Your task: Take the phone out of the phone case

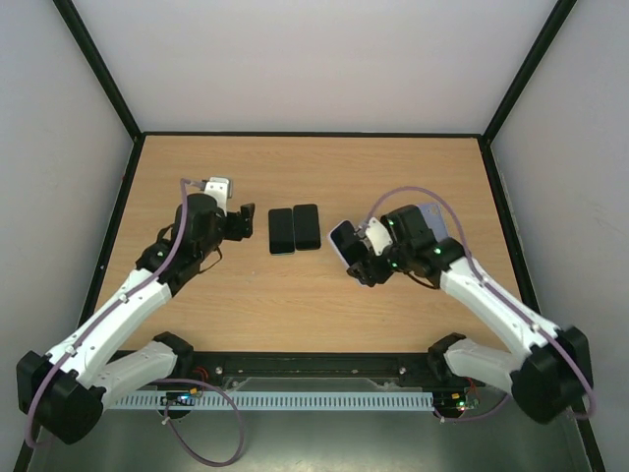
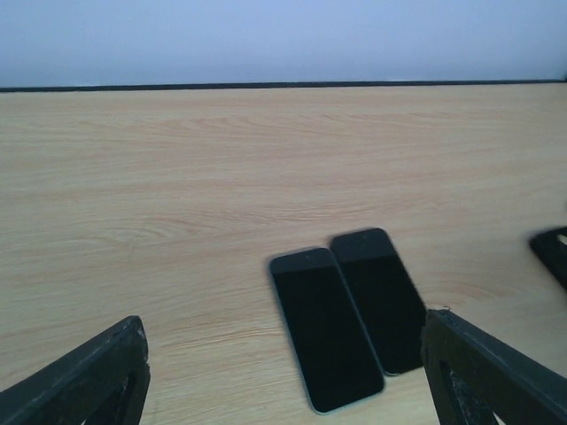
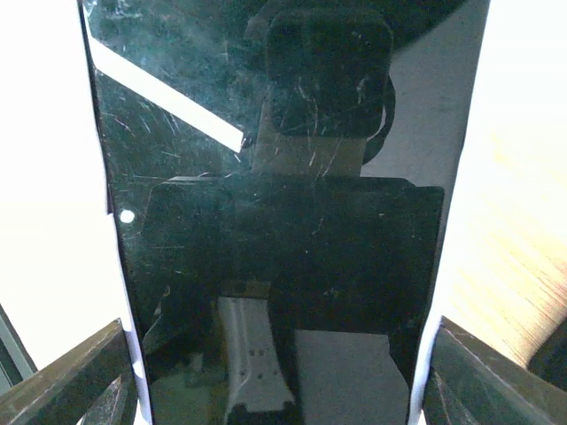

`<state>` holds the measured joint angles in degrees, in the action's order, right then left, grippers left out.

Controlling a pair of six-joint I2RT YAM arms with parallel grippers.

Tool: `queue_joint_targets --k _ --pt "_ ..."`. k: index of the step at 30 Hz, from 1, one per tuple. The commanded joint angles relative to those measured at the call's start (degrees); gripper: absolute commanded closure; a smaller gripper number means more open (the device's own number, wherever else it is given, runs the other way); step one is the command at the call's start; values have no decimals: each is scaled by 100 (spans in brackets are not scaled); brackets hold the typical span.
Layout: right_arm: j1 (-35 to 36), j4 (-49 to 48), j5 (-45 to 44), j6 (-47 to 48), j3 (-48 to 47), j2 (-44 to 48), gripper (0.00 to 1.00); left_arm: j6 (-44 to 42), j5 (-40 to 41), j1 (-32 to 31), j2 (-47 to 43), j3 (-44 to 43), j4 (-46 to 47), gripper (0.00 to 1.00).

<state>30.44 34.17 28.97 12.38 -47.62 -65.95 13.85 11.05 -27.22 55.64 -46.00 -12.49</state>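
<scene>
My right gripper [image 1: 359, 258] is shut on a phone [image 1: 343, 241] with a light rim that looks like its case, holding it tilted above the table. In the right wrist view the phone's scratched black screen [image 3: 275, 221] fills the frame between my fingers [image 3: 71, 376], with the white case edge [image 3: 443, 266] showing along both sides. My left gripper [image 1: 241, 222] is open and empty, just left of two dark phones [image 1: 281, 231] [image 1: 307, 226] lying flat side by side. They show in the left wrist view [image 2: 326, 328] [image 2: 379, 297] ahead of my open gripper [image 2: 283, 363].
The wooden table [image 1: 314, 305] is bordered by black rails and white walls. The right arm's dark tip [image 2: 554, 252] shows at the right edge of the left wrist view.
</scene>
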Motion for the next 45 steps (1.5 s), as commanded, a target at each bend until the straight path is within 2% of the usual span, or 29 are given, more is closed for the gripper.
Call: queue_joint_targets --k 1,5,8,10,13,20,23,26,31,36,45 --pt "-96 -1119 -270 -1047 406 992 98 683 -1067 -376 9 14 556 20" --pt "-134 -1937 -303 -1609 821 1393 98 1423 -935 -1503 75 257 1415 23" --pt "-143 -2231 -523 -1823 1054 1572 98 1752 -744 -2216 498 250 1962 23" --pt "-143 -2309 -467 -1803 1164 1724 98 1762 -615 -2629 899 29 2052 23" --pt "-143 -2389 -304 -1722 1249 1886 98 1771 -470 -2966 1526 -513 1673 24" --pt "-143 -2407 91 -1323 1377 2082 98 2041 -600 -3008 2118 -1413 899 26" --pt "-143 -2349 514 -1079 1402 2092 98 1987 -717 -2987 2323 -1678 763 30" --pt "-144 -2356 468 -1052 1398 2197 98 1953 -792 -2973 2611 -1975 554 34" --pt "-148 -2413 382 -1019 1470 2374 98 1949 -1078 -2963 2868 -2230 460 44" --pt "-143 -2445 209 -1026 1468 2314 98 2074 -989 -2960 2773 -2119 514 53" --pt "-143 -2448 208 -966 1493 2315 98 2077 -1245 -2904 2870 -2121 642 77"
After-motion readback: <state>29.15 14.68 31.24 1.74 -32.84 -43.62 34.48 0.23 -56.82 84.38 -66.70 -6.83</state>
